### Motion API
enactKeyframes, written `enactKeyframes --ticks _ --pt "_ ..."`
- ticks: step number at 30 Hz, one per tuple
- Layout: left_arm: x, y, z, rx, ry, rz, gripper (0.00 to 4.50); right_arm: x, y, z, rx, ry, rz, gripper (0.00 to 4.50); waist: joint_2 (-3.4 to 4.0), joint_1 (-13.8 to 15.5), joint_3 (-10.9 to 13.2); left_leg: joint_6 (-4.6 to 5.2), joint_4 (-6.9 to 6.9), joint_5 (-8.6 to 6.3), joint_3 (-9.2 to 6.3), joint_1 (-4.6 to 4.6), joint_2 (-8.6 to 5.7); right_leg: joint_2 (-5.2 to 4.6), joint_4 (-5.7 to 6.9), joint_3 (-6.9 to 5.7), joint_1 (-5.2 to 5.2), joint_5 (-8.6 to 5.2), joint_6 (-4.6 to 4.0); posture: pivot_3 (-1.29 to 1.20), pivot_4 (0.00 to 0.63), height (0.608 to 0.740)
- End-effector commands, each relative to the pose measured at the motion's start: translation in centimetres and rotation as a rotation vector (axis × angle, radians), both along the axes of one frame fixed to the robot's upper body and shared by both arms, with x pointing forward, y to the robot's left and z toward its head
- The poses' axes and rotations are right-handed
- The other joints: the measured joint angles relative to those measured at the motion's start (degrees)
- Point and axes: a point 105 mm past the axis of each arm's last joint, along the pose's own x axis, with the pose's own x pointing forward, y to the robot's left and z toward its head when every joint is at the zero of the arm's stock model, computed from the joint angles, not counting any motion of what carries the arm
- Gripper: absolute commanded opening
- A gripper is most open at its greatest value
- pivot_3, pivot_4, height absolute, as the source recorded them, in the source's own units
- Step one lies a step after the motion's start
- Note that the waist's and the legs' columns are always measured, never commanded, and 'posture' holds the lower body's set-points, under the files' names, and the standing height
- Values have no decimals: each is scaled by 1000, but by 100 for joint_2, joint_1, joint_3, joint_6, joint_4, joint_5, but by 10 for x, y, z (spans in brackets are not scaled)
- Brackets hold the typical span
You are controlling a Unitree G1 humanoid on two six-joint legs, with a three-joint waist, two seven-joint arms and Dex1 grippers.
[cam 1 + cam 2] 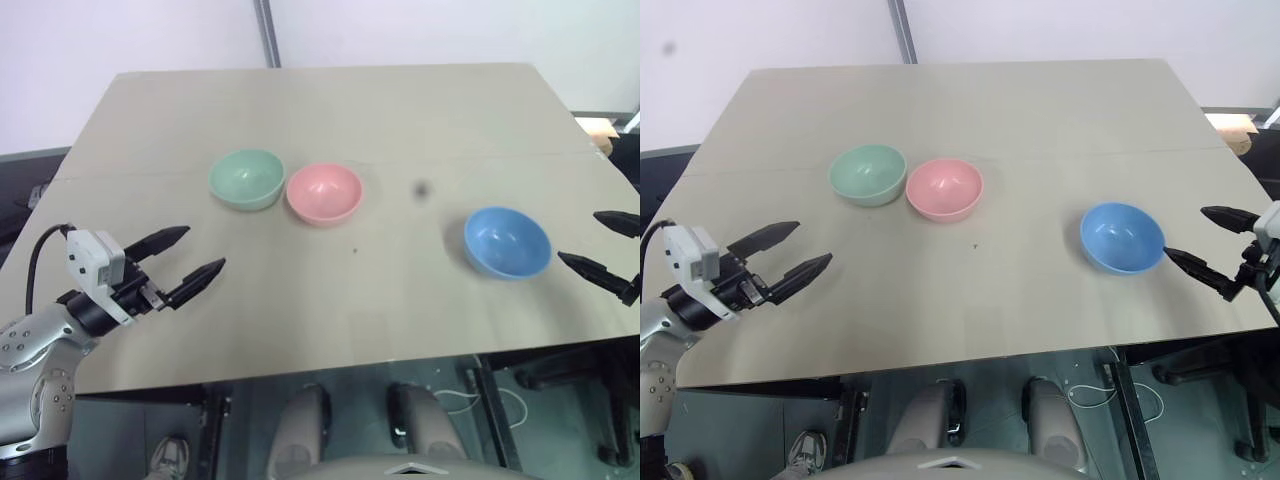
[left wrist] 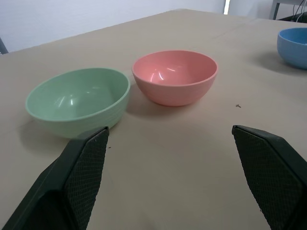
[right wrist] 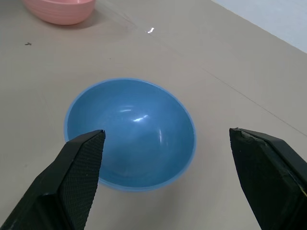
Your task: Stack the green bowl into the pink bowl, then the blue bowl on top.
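The green bowl (image 1: 246, 179) and the pink bowl (image 1: 324, 193) stand upright side by side on the table, touching or nearly so, left of centre. Further right, the blue bowl (image 1: 507, 242) stands alone, upright and empty. My left gripper (image 1: 197, 254) hovers open near the table's front left, below the green bowl, pointing towards the bowls with nothing between its fingers. At the right edge my right gripper (image 1: 1200, 240) is open and empty, just right of the blue bowl. The left wrist view holds the green bowl (image 2: 79, 100) and pink bowl (image 2: 174, 76); the right wrist view looks at the blue bowl (image 3: 130, 132).
The beige table (image 1: 330, 110) has a seam running across it behind the bowls and a small dark speck (image 1: 354, 251) near the middle. Its front edge (image 1: 330, 365) drops to dark floor and cables; a wall lies behind.
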Motion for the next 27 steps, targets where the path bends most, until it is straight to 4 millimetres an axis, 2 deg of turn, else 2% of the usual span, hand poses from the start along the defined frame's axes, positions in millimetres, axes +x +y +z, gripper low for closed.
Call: enactKeyframes --ticks 1,13,16,20,22,26,27 --pt "3 0 8 19 -11 -16 4346 -3 3 16 -17 -47 12 4500 0 1 0 0 0 0 0 0 0 0 0 0 0 0 0 0 150 740" --pt "15 -12 11 10 -9 -61 4346 4 24 18 14 -58 38 4500 -1 3 -1 1 1 0 -2 -1 -2 3 2 -1 1 1 0 0 150 740" --pt "18 -15 12 18 -18 -61 4346 11 36 17 3 -80 41 4500 -1 0 -1 1 4 1 0 0 -2 4 3 0 2 2 1 0 150 740" --pt "26 -26 12 93 -35 -33 4346 20 67 13 37 -63 123 4500 -1 1 -1 1 7 1 -2 1 -2 4 7 0 2 2 1 0 150 740" --pt "32 -32 13 228 -73 -7 4346 21 88 11 42 -51 197 4500 -1 3 -1 1 7 1 -2 0 -2 5 7 0 2 3 -1 0 150 740" --pt "40 -51 26 307 -101 -22 4346 28 127 12 -5 -72 335 4500 -3 6 0 2 8 1 -5 -3 -4 7 8 -1 2 11 -11 0 150 740" --pt "43 -54 28 375 -115 -16 4346 29 141 10 -14 -69 377 4500 -3 5 0 2 9 1 -5 -3 -4 7 7 0 2 11 -11 0 150 740"
